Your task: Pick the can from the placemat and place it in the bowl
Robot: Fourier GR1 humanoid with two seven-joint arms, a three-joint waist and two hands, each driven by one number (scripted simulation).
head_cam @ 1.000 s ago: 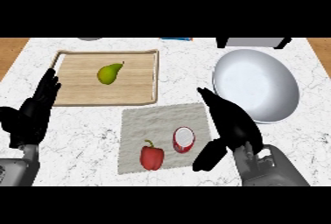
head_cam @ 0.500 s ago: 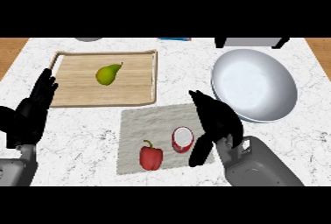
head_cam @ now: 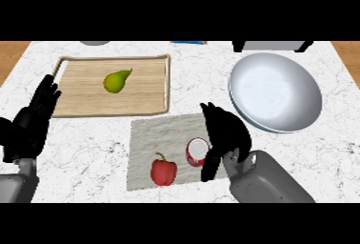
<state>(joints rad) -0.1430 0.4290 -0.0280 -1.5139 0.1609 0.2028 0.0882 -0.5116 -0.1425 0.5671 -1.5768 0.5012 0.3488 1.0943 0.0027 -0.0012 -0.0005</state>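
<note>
1. On the placemat (head_cam: 158, 131), near its right edge, the can (head_cam: 196, 152) stands upright so that its pale round end faces up, with a red rim showing round it; it has not been lifted.
2. Just to the can's left on the same mat lies a red bell pepper (head_cam: 164, 172), close by but apart from it.
3. Right beside the can, the right hand (head_cam: 226, 138) stands with its fingers stretched out, thumb side toward the can; whether it touches the can I cannot tell, and nothing is held.
4. Beyond that hand, up and to the right, the bowl (head_cam: 275, 90) sits with nothing in it.
5. By my reading the task is at its start: the hand is placed for the grasp, while closing on the can, lifting, carrying and setting down all remain.
6. At the far left edge the left hand (head_cam: 32, 124) rests open, fingers up, next to the wooden tray (head_cam: 84, 102) holding a pear (head_cam: 116, 80).
</note>
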